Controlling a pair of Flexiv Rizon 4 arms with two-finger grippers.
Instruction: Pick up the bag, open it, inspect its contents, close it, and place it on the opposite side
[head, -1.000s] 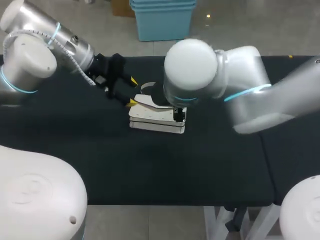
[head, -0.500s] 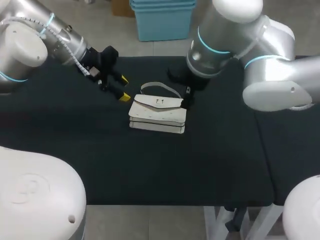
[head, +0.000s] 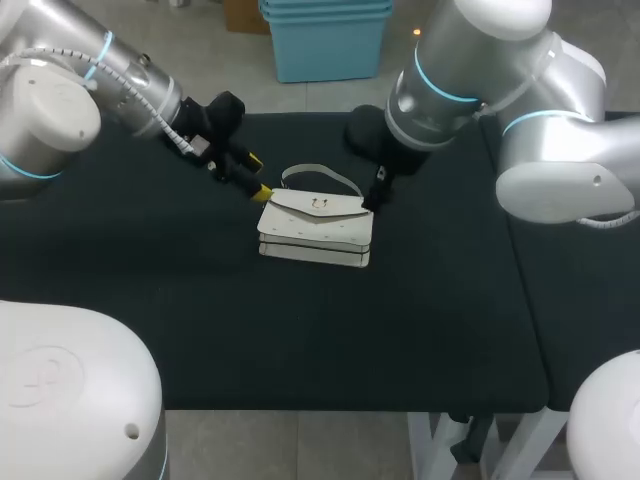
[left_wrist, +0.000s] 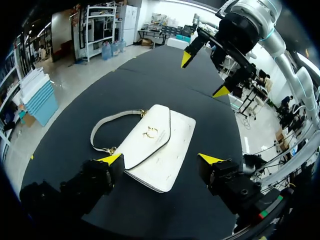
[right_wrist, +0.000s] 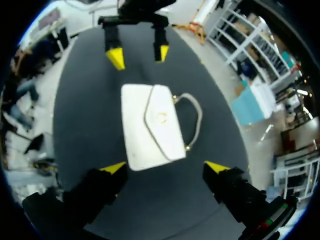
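A white handbag (head: 316, 230) lies flat on the black table, flap shut, with its strap (head: 320, 172) looped on the far side. My left gripper (head: 259, 176) hangs open just off the bag's left end, clear of it. In the left wrist view the bag (left_wrist: 150, 147) lies ahead of and below the open gripper (left_wrist: 160, 160). My right gripper (head: 376, 192) is at the bag's far right corner, its tips hidden in the head view. The right wrist view shows that gripper (right_wrist: 165, 167) open above the bag (right_wrist: 150, 125), with nothing held.
The black table cover (head: 300, 330) runs wide on both sides of the bag and towards the front edge. A seam (head: 520, 280) crosses it at the right. My right arm's bulky elbow (head: 470, 70) hangs over the far right of the table.
My right arm has swung up and back, uncovering the bag. My left gripper drew back a little, then came close to the bag's left end again. The bag has not moved.
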